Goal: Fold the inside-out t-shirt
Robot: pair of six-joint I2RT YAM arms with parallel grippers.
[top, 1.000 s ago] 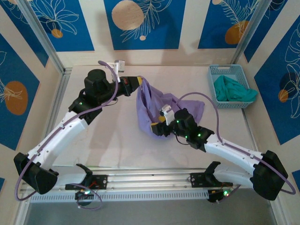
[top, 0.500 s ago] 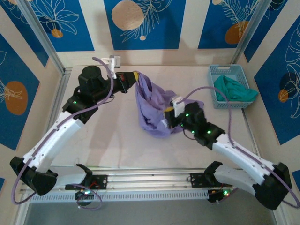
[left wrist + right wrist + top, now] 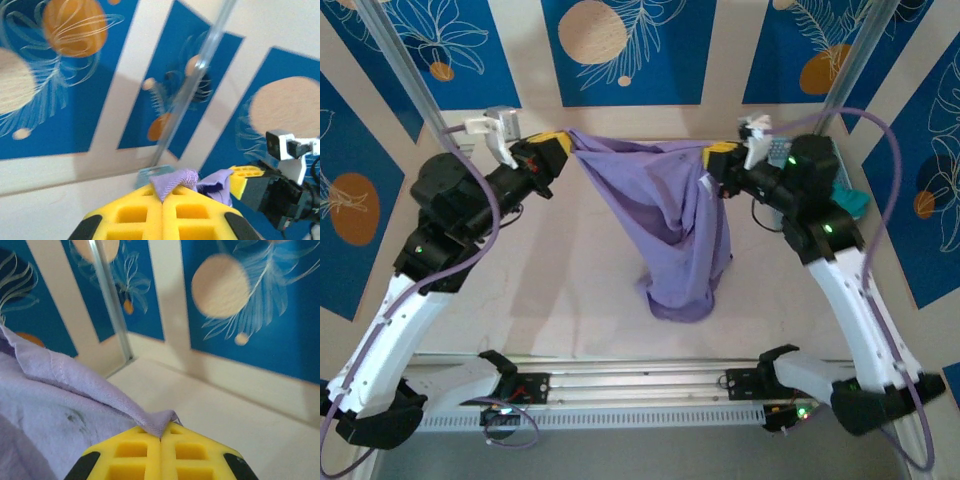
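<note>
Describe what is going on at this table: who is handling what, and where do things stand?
Two robot arms hold a light purple cotton t-shirt up between them. The left tool is shut on one stretch of its edge, the right tool on another. The shirt hangs down, its lower end bunched on the pale table. No fold is made yet. A teal-green garment lies in a light blue basket at the far right.

White arms [image 3: 390, 325], black joints; purple cables [image 3: 898, 160]; green lights; yellow end effector pads [image 3: 132, 215].
</note>
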